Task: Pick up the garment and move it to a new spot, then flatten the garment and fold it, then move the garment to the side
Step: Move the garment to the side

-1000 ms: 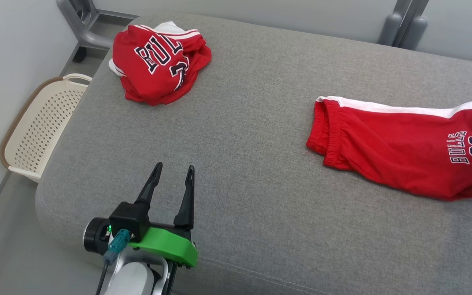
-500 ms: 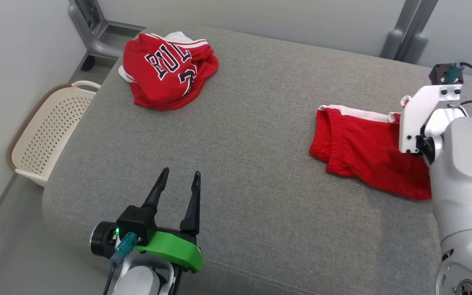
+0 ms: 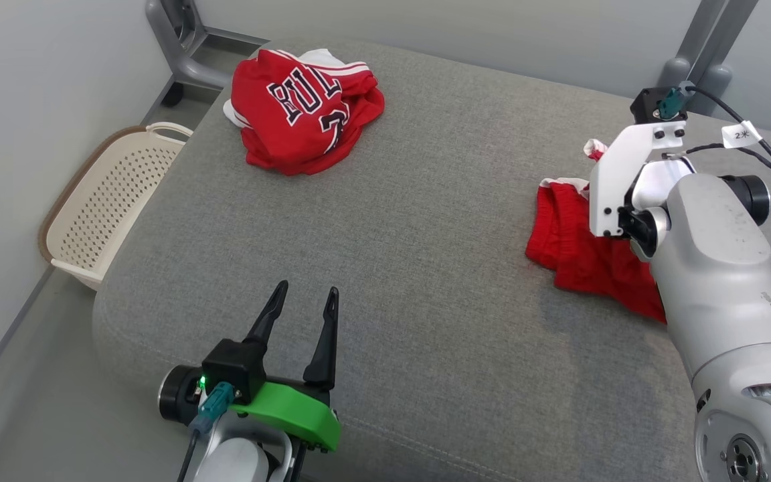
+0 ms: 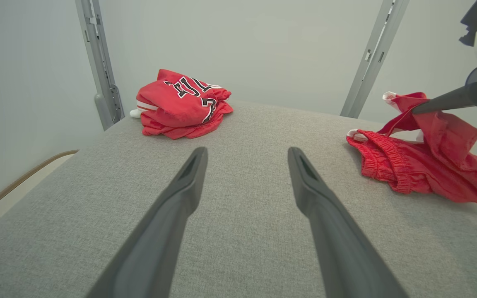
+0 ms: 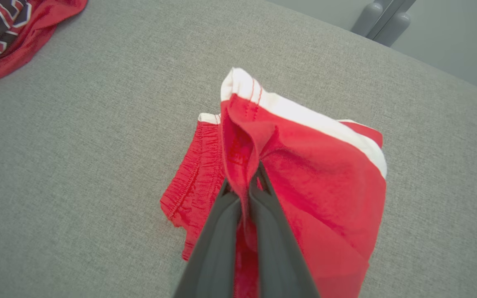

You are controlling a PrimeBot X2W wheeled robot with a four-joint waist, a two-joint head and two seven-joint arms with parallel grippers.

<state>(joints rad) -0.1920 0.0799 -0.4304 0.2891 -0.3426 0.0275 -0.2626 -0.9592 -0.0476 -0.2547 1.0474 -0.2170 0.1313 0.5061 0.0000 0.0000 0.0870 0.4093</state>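
Right wrist view: right gripper pinching red shorts, fold raised; left gripper spread above cushion.

The head camera looks down on the grey cushion, the left wrist camera skims low across it, and the right wrist camera hangs close above the red shorts, which all three share.

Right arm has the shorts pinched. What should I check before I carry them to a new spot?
1. Right pincer shut on the red shorts with white side stripe: ok.
2. Shorts lifted wholly off the grey fabric cushion: not ok, the waistband end lies on it.
3. Left pincer open, holding nothing: ok.
4. Crumpled red lettered jersey apart from the shorts: ok.
5. How many fabric layers are pinched: cannot tell.
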